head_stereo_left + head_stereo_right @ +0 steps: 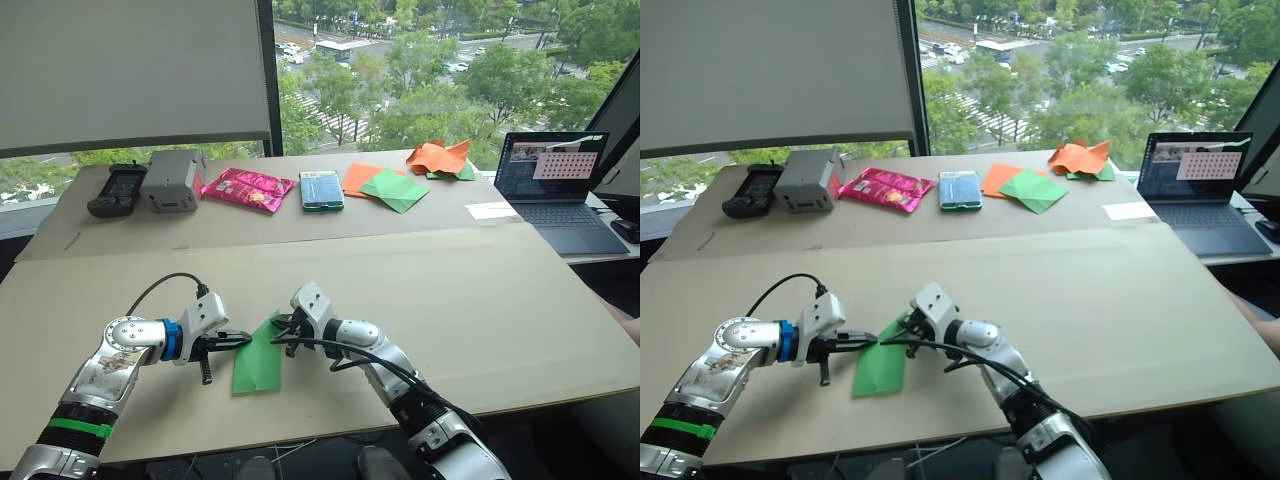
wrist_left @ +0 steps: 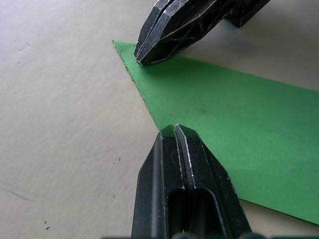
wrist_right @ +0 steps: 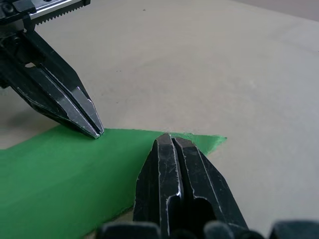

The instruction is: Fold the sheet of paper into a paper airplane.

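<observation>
Both grippers, left and right, press closed jaws on the folded paper; spare sheets and laptop lie well apart on the desk.

Bright daylight from window; soft shadows; wrist views sharp.

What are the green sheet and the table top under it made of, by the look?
The sheet of paper: thin matte green paper, lying flat with crisp straight edges. The table top: probably cardboard or fibreboard, matte tan, with faint scuffs and specks showing in the wrist views.
</observation>
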Controlling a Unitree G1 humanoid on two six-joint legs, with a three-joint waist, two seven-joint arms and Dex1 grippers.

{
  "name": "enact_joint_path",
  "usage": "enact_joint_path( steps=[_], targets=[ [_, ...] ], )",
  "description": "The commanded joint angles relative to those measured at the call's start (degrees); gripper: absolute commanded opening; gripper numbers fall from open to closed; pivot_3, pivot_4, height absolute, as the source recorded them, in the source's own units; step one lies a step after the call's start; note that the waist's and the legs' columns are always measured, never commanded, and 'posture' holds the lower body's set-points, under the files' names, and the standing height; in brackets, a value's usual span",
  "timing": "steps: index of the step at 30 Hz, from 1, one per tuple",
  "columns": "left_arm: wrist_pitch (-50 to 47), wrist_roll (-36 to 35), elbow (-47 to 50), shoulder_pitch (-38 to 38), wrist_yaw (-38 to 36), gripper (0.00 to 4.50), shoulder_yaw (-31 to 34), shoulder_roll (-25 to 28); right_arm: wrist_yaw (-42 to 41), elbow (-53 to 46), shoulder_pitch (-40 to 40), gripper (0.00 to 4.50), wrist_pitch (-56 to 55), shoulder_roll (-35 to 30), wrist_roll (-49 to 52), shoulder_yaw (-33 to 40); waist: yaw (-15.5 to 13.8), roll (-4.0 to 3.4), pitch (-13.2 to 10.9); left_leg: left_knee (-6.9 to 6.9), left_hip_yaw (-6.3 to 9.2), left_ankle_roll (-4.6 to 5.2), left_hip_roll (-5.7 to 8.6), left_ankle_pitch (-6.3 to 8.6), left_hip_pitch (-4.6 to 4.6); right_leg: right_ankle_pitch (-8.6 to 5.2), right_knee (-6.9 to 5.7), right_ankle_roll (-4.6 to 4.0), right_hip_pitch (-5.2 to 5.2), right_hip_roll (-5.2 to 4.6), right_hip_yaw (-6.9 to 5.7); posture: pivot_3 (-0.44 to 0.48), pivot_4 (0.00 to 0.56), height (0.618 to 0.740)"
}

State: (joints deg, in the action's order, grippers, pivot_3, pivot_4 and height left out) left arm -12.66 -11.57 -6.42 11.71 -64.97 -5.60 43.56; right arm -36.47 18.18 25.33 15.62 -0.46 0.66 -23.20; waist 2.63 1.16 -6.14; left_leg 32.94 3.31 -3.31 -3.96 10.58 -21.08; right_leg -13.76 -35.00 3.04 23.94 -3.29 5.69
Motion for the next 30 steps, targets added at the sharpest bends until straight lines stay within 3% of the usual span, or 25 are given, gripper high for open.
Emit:
enact_joint_path(
  steps=[1, 30],
  targets=[
    [-0.55, 1.67, -0.93, -0.82, -0.12, 0.03, -0.93, 0.97, -1.39, 0.88, -3.13, 0.0, 4.44, -1.3, -0.72, -1.73, 0.0, 0.02, 0.02, 0.0, 0.0, 0.0, 0.0, 0.0, 0.0, 0.0, 0.0, 0.0, 0.0, 0.0, 0.0, 0.0, 0.15, 0.725],
    [-0.24, 1.89, -1.03, -1.15, 0.04, 0.03, -0.83, 1.15, -9.45, -10.11, -11.27, 0.0, 13.7, -7.1, 0.72, -8.37, 0.0, 0.12, 0.17, -0.01, -0.01, -0.43, -0.01, 0.26, 0.09, -0.02, 0.05, -0.02, 0.0, -0.01, 0.0, 0.0, 0.15, 0.725]
  ],
)
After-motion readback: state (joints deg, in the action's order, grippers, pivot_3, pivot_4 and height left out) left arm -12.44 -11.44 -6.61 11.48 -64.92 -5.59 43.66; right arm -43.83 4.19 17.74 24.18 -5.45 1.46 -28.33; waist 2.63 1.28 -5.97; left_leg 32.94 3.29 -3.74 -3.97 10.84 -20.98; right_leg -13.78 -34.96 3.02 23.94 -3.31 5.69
